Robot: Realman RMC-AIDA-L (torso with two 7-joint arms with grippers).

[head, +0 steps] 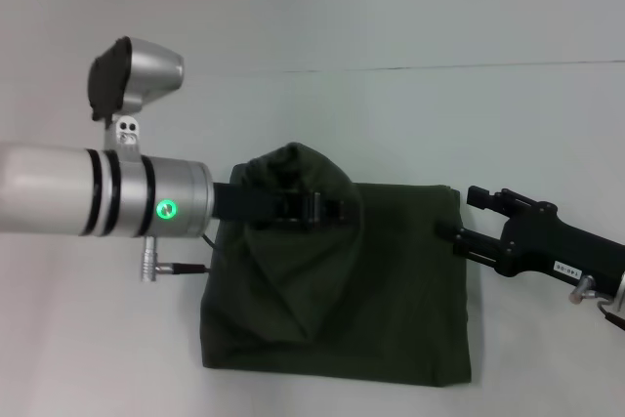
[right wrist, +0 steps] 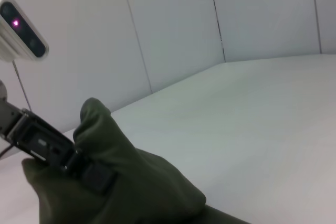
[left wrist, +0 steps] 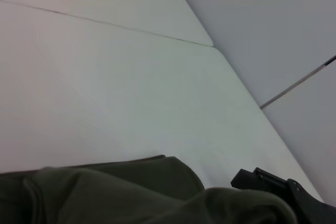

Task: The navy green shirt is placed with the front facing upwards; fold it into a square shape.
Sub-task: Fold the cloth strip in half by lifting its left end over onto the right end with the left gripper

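White table [head: 107, 339]: left fingers [head: 314, 210] pinch lifted navy green shirt [head: 391, 290].

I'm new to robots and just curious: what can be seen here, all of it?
navy green shirt: one, dark olive, partly folded on the table, one bunch lifted at its far left part.
table: one, white, under everything.
wall panels: several, pale grey, behind the table.
left gripper: one, black, on a silver arm, shut on the raised bunch of shirt.
right gripper: one, black, at the shirt's right edge.
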